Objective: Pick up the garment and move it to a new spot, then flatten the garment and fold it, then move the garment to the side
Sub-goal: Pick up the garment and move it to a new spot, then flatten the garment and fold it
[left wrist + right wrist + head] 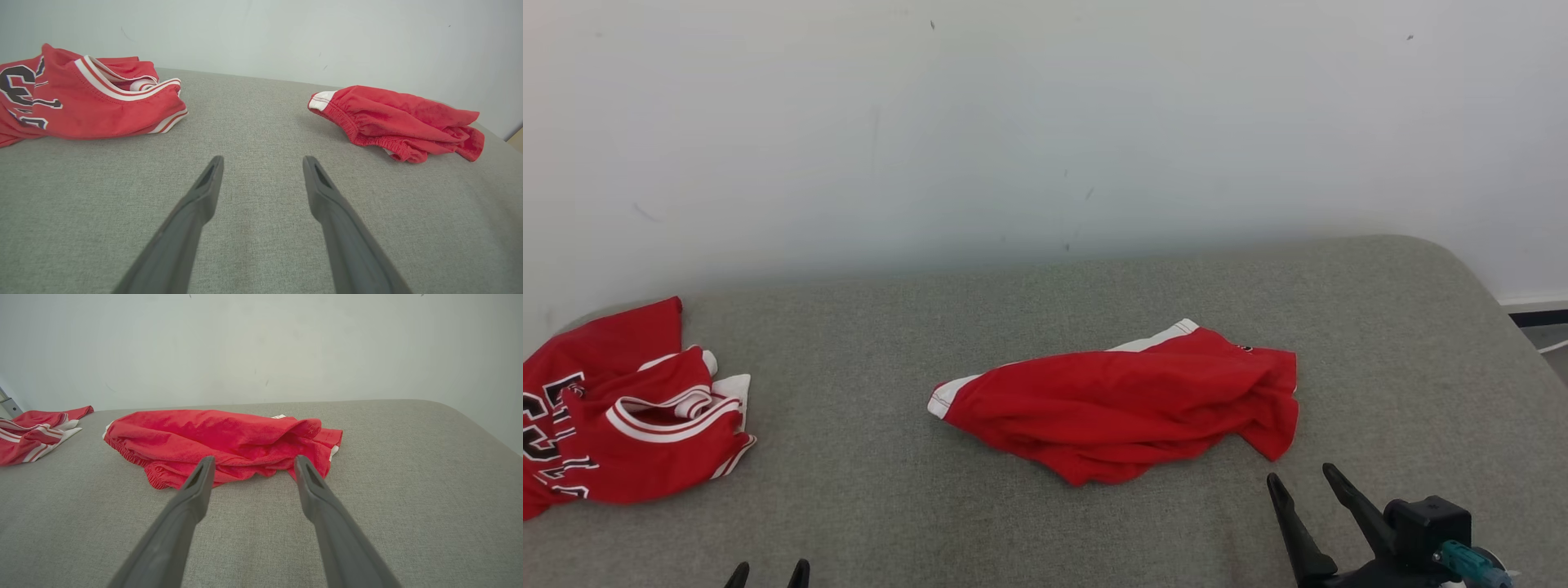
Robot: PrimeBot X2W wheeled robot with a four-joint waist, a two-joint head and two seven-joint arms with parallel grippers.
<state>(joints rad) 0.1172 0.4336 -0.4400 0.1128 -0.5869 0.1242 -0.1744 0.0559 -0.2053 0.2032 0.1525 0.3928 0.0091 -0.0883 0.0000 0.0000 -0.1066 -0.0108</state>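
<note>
Right tool (1298, 474): two dark fingers spread apart, nothing between them, hovering low over the grey cushioned surface (849, 490).
Red shorts (1127, 404): just ahead of the right tool's tips, near but apart from them. They lie in a rumpled heap, the elastic waistband towards this tool's left (a strip of white trim shows along the far edge).
Shorts from the right wrist (212, 433): they spread across the view just beyond both fingertips of the right tool (253, 457).
Left tool (262, 159): fingers also held wide and empty, pointing at bare grey fabric.
Shorts from the left tool (392, 118): ahead and off to its right, well apart.
Red jersey (81, 102): ahead and to the left tool's left, crumpled, with white-striped trim and black lettering.
Wall (1045, 122): pale, directly beyond both garments.
</note>
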